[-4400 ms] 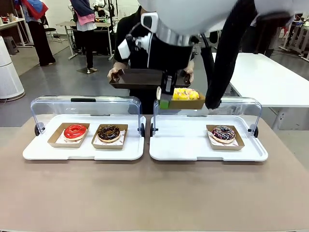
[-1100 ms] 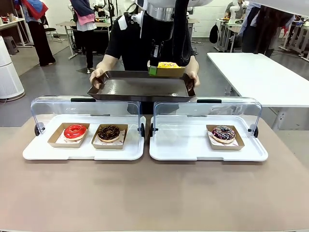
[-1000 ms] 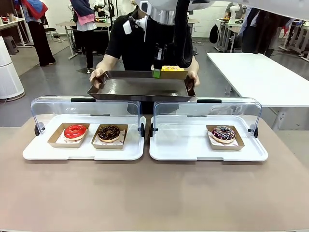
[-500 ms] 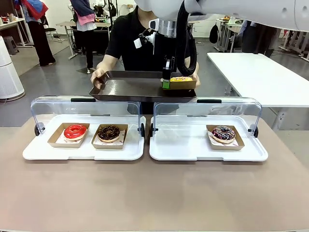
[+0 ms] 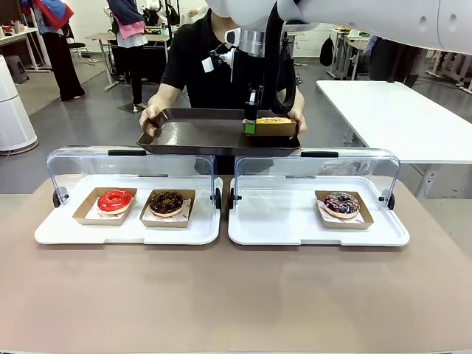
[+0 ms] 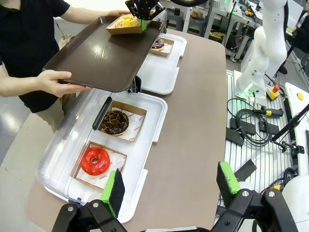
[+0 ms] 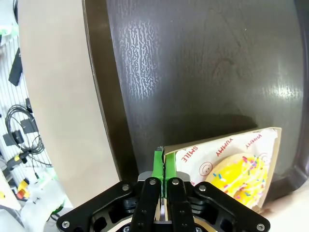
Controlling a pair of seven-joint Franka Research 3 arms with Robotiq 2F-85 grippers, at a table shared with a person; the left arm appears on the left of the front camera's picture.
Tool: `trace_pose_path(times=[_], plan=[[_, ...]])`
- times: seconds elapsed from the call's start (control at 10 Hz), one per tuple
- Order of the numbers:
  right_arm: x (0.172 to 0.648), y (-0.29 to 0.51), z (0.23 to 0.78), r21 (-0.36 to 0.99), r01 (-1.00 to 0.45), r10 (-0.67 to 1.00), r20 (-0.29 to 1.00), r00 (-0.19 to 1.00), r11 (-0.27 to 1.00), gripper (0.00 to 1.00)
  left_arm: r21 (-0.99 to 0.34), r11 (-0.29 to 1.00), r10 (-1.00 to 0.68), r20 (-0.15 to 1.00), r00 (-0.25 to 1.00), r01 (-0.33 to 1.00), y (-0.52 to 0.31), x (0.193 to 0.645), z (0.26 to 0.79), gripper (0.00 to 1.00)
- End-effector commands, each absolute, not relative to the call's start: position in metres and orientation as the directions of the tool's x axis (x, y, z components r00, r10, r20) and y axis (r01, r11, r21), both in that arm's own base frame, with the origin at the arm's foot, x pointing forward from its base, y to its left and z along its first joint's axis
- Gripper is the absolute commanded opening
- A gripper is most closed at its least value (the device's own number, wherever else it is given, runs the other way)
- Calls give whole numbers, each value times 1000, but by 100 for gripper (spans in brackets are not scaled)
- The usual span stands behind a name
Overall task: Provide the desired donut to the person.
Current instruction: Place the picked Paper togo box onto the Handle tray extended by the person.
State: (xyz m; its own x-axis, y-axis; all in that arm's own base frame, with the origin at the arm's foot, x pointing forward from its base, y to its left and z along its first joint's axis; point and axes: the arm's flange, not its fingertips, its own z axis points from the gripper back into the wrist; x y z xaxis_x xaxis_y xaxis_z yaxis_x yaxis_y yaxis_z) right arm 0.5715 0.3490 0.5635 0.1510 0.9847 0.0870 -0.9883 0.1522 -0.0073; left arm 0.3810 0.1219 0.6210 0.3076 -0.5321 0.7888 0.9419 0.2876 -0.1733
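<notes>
The yellow sprinkled donut lies in its brown paper box on the right part of the dark tray that the person in the black T-shirt holds with both hands. My right gripper is shut on the box's left edge; in the right wrist view its green pads pinch the box wall beside the yellow donut over the dark tray. My left gripper hangs open high above the table's left end. From there the yellow donut sits far off on the tray.
Two white display trays with raised clear lids stand on the brown table. The left tray holds a red donut and a chocolate donut. The right tray holds a dark sprinkled donut. A white table stands at the back right.
My right gripper has lowered the boxed yellow donut from above the display tray and across onto the person's tray; in the last half second it settled slightly lower and leftward.
</notes>
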Motion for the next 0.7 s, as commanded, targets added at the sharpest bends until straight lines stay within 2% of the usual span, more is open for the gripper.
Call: trace_pose_path(times=[0.0, 0.4, 0.5, 0.6], plan=[[581, 358, 570, 20, -988, 983, 96, 154, 153, 1, -174, 280, -531, 791, 303, 944, 123, 380, 622, 100], [579, 360, 569, 44, -988, 980, 127, 152, 147, 1, -174, 280, -531, 791, 303, 944, 123, 380, 622, 100], [579, 360, 568, 58, -987, 977, 143, 157, 150, 48, -174, 280, -531, 791, 303, 944, 123, 380, 622, 100], [578, 360, 568, 60, -987, 978, 143, 154, 147, 61, -174, 280, -531, 791, 303, 944, 123, 380, 622, 100]])
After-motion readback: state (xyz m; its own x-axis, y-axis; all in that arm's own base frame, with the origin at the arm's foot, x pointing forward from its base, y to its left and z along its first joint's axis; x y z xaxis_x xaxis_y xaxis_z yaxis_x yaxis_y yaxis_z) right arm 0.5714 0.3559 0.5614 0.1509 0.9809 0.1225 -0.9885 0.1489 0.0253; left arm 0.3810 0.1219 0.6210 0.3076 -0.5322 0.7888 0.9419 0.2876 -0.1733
